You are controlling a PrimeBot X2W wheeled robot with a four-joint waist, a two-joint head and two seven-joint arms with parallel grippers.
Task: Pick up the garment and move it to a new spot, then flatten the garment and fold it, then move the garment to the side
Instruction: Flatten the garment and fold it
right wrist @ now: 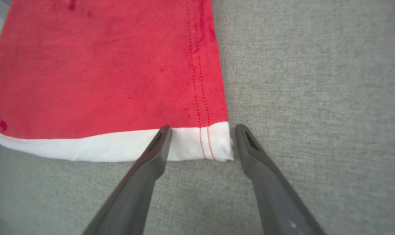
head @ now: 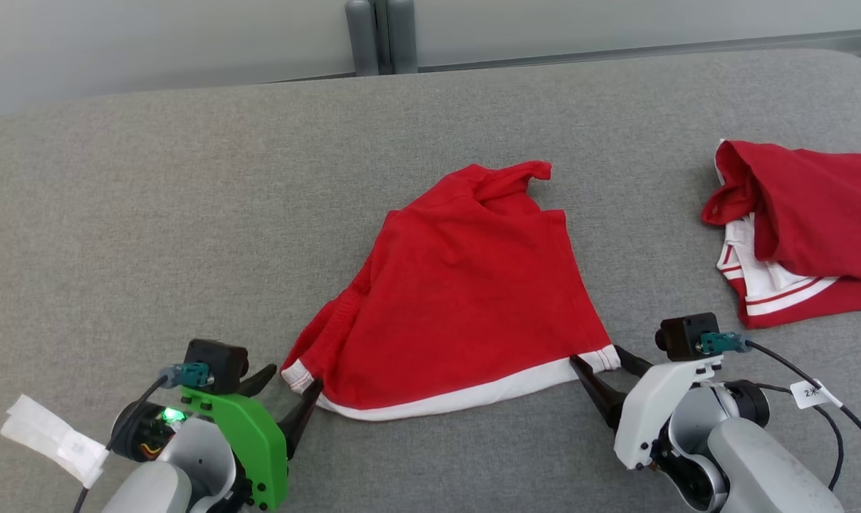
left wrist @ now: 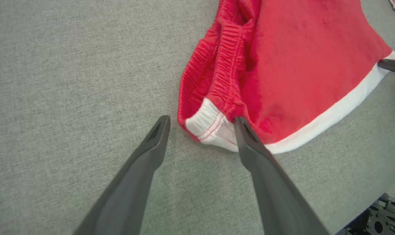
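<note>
Garment [head: 458,299] flat on grey padded surface [head: 152,214], pale wall [head: 152,35] behind; both fingers [left wrist: 249,147] [right wrist: 158,147] spread wide, empty.

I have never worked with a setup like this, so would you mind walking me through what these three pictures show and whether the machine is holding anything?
This is a two-armed robot at a grey padded table. The wide picture comes from a camera on its head, looking down; the other two come from cameras on its wrists, each looking along that arm's two dark fingers.

In the middle lies a pair of red shorts with a white hem, still rumpled at the far end. The left gripper, on the green mount, has its fingers spread at the near left corner, by the gathered waistband. The right gripper, on the white mount, straddles the near right hem corner. Both are open, so nothing is held yet, though one finger of each sits at the cloth.

Off to the right lies a second red and white garment, bunched up.
</note>
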